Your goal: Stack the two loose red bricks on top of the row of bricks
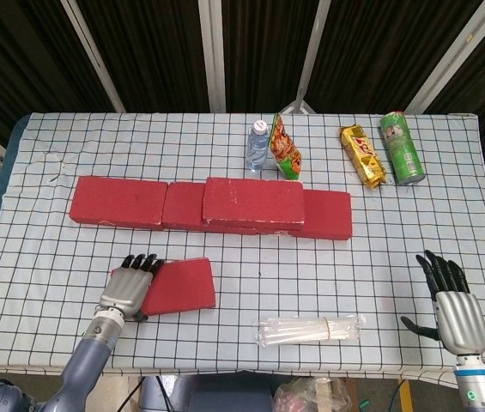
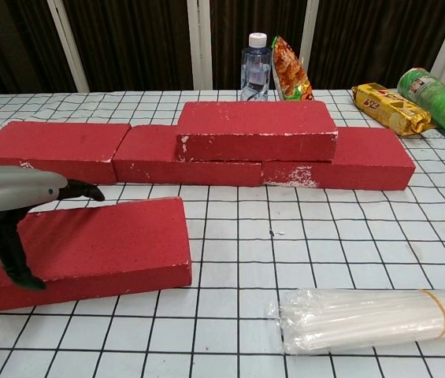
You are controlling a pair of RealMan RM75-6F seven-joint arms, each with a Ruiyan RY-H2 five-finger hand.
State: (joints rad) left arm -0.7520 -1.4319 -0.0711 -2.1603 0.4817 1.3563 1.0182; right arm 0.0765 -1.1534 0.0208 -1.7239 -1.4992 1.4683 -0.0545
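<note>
Resting over the left end of the loose brick (image 1: pixel 178 286), the left hand (image 1: pixel 129 287) had its fingers spread across the top and its thumb down on the near face, not yet clearly clamped. That brick lay flat on the tabletop (image 1: pixel 45 215), its long axis running left to right, in front of the row of bricks (image 1: pixel 118 202), where one brick (image 1: pixel 253 202) was already stacked. Far away, the right hand (image 1: pixel 452 311) hung open and empty.
</note>
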